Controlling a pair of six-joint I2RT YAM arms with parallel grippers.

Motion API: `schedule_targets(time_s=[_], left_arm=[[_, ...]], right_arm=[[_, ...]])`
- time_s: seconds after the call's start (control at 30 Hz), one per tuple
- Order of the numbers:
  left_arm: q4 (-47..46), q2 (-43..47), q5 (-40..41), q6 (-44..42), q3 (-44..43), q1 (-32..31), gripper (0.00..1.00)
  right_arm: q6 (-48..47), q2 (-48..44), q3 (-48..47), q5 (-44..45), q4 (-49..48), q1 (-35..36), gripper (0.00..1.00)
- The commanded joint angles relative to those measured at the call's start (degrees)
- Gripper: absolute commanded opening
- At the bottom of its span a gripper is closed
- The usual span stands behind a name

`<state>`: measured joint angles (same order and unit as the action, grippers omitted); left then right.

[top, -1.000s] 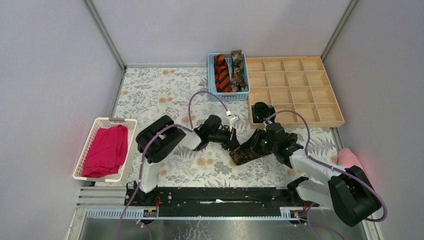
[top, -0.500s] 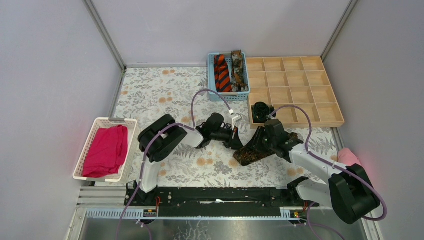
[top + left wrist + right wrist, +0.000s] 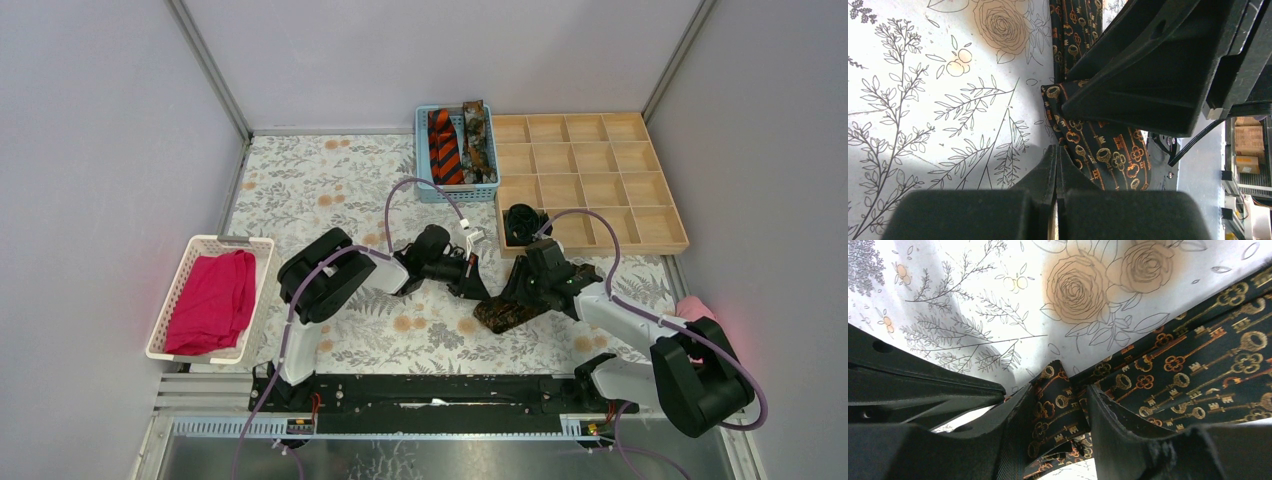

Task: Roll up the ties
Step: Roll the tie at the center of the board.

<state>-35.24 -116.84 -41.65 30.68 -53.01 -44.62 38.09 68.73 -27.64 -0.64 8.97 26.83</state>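
Table (image 3: 300, 190), floral cover: everything you work with sits on it.
Wooden tray (image 3: 590, 248), far right corner: black coiled tie (image 3: 522, 222) in its near-left compartment.
Blue basket (image 3: 422, 165), far edge: striped tie (image 3: 443, 150) and mottled tie (image 3: 478, 140) inside.
Key-patterned tie (image 3: 505, 312), a strip just off the tray's near-left corner.
Your right fingers (image 3: 1060, 390): part-open, astride a fold of it.
Your left fingers (image 3: 1057, 160): pressed together, tips at its edge.
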Motion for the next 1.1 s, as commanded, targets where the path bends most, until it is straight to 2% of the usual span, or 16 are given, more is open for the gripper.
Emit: schedule_targets(time_s=[0.0, 0.1, 0.27, 0.4, 0.43, 0.57, 0.67, 0.87, 1.07], left_arm=[[0.5, -1.3, -0.7, -1.2, -1.3, -0.4, 0.00], [0.5, -1.2, -0.6, -1.1, -1.2, -0.4, 0.00], [0.4, -1.3, -0.7, -0.8, -0.9, -0.4, 0.00], [0.2, -1.7, -0.6, -0.5, -0.8, -0.4, 0.00], [0.2, -1.8, -0.6, -0.3, -0.8, -0.4, 0.00], [0.2, -2.0, -0.8, 0.0, -1.2, -0.4, 0.00], [0.6, -2.0, -1.1, -0.1, -1.4, -0.4, 0.00], [1.3, -2.2, -0.9, -0.2, -2.1, -0.4, 0.00], [1.7, -2.5, -1.0, -0.2, -2.1, -0.4, 0.00]], right_arm=[[-3.7, -0.9, -3.7, 4.0, 4.3, -0.3, 0.50], [-5.4, -2.4, -5.0, 3.4, 5.6, -0.2, 0.51], [-6.2, -8.9, -6.3, 4.0, 8.8, -0.2, 0.61], [-7.5, -13.9, -8.7, 4.4, 16.0, -0.2, 0.60], [-7.7, -14.9, -9.0, 4.8, 18.0, -0.2, 0.57], [-6.0, -19.6, -7.7, 3.0, 22.6, 1.2, 0.27], [-1.5, -21.8, -6.9, 4.3, 26.1, 4.0, 0.10], [6.2, -20.0, -4.0, 5.7, 27.9, 11.1, 0.00], [9.2, -16.4, -0.3, 6.6, 24.7, 16.4, 0.00]])
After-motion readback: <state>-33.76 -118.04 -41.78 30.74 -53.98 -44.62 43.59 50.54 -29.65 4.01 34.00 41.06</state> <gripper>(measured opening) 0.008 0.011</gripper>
